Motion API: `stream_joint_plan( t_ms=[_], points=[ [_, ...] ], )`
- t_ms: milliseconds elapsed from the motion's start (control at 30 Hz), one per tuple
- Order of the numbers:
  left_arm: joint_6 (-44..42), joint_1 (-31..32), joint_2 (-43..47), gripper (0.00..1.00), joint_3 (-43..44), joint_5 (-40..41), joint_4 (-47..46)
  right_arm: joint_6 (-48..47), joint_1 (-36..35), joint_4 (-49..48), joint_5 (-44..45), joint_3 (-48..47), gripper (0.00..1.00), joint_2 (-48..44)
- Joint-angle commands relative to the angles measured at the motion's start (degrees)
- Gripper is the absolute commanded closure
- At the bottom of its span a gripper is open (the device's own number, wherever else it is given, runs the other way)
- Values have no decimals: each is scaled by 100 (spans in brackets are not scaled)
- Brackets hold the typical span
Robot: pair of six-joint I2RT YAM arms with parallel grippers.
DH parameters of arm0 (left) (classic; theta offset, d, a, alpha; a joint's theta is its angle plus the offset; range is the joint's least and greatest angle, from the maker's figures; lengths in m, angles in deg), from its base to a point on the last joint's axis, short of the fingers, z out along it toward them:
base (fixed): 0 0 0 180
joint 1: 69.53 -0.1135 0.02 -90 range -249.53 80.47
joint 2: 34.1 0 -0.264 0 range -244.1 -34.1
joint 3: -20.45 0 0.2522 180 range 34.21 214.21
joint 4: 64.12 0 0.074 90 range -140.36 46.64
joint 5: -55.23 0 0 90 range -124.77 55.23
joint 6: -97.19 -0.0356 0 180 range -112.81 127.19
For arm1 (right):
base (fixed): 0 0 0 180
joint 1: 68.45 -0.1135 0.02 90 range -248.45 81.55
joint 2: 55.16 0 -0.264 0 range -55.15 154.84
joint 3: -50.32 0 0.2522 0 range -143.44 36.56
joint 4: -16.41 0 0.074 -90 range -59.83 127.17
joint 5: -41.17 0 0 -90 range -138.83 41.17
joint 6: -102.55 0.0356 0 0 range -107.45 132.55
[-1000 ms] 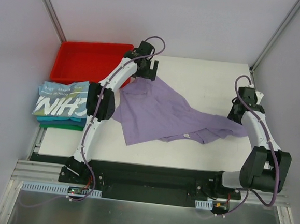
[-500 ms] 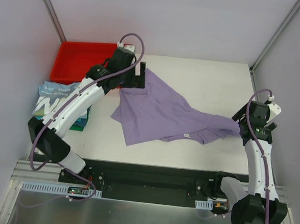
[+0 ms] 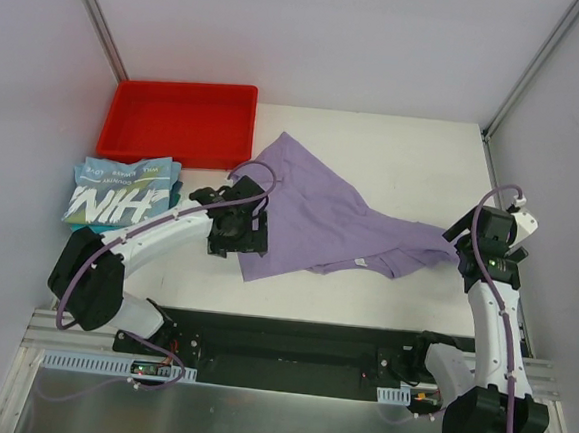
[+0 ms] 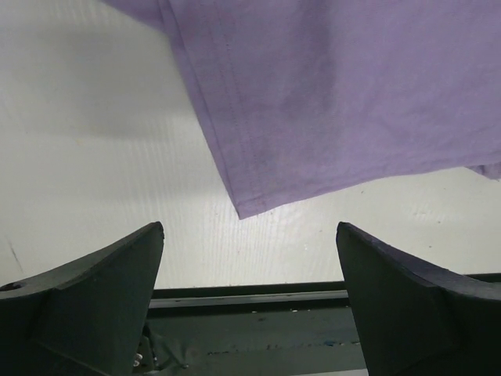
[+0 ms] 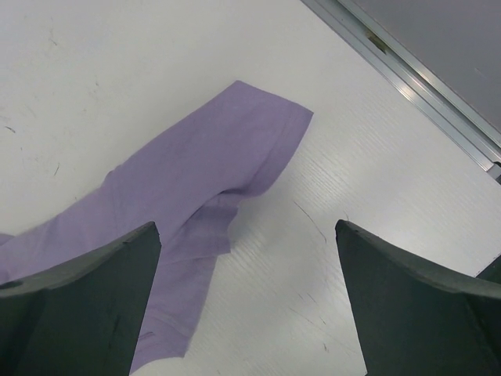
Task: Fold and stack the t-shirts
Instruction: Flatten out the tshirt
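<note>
The lavender t-shirt (image 3: pixel 320 214) lies spread and partly rumpled in the middle of the table. My left gripper (image 3: pixel 245 243) hovers open and empty over its near-left part. In the left wrist view the shirt's hemmed corner (image 4: pixel 244 205) lies just beyond the gripper (image 4: pixel 249 229). My right gripper (image 3: pixel 466 233) is open and empty at the shirt's right end. In the right wrist view a sleeve (image 5: pixel 235 149) lies ahead of the gripper (image 5: pixel 246 227). Folded shirts are stacked at the left, the light blue one with white lettering (image 3: pixel 121 195) on top of teal and green.
A red plastic tray (image 3: pixel 177 117) stands at the far left, behind the folded stack. The table's near edge and a black rail (image 4: pixel 250 313) lie nearer me than my left gripper. A metal frame rail (image 5: pixel 407 78) runs along the table's right edge.
My left arm has swung back from the shirt's far corner by the tray to its near-left corner. The far corner now lies flat. The right arm has barely moved in the last half second.
</note>
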Motion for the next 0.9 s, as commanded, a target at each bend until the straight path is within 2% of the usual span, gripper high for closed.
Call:
stream_joint_plan(
  t_ms=[0, 133, 400, 500, 733, 867],
  points=[
    [301, 115, -177, 13, -98, -198, -188, 34, 43, -119, -125, -52, 4, 100],
    [363, 142, -432, 25, -195, -356, -250, 16, 43, -49, -73, -78, 4, 135],
    [311, 194, -1030, 37, -239, -462, -391, -1, 52, -40, 33, -52, 4, 153],
    [249, 194, -1241, 44, -326, -673, -391, -28, 52, -14, 59, -69, 4, 144],
    [380, 229, -1452, 44, -459, -664, -470, -10, 61, -13, 95, -61, 4, 188],
    [442, 317, -1654, 51, -353, -787, -496, -10, 69, 13, 77, -87, 4, 232]
  ],
)
